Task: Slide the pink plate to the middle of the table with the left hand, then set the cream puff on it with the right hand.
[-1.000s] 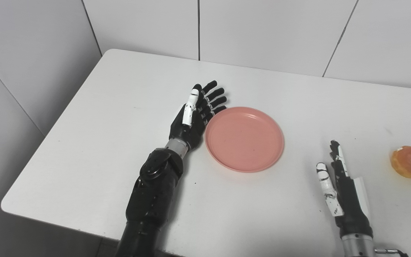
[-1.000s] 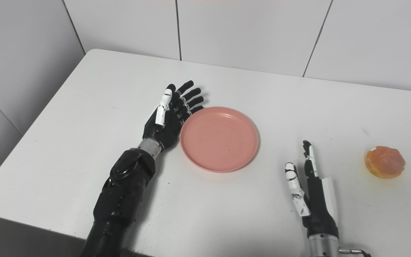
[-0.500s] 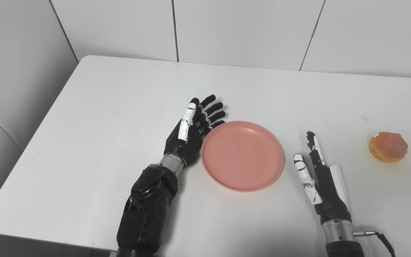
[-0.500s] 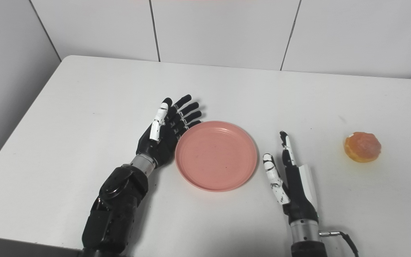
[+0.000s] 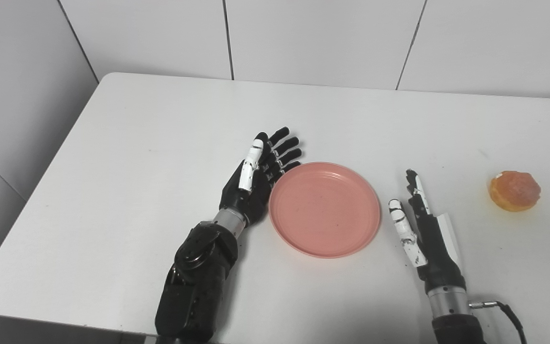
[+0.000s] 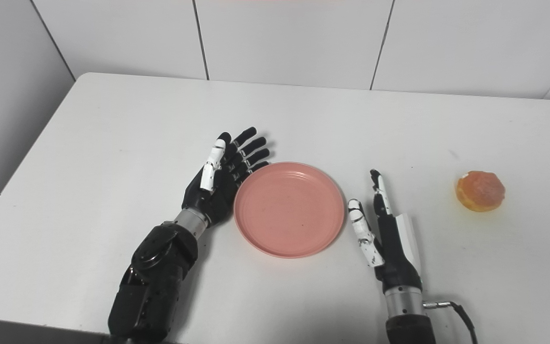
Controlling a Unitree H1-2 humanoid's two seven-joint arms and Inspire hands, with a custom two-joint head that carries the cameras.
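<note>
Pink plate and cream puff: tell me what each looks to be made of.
Pink plate: likely plastic or melamine, an even matte pink with faint moulded rings and a thin raised rim. Cream puff: looks like baked pastry, or a replica of it; its golden-orange surface is glossy and lumpy. The look alone cannot settle which.

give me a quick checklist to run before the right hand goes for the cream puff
1. Pink plate near the middle of the table: ok.
2. Plate bare, nothing lying on it: ok.
3. Left hand off the plate: cannot tell; it lies open against the plate's left rim, and contact is unclear.
4. Right hand open and holding nothing: ok.
5. Cream puff in sight on the table, to the right of the right hand, nothing between them: ok.
6. Cream puff already on the plate: not ok; that step is not yet done.
</note>
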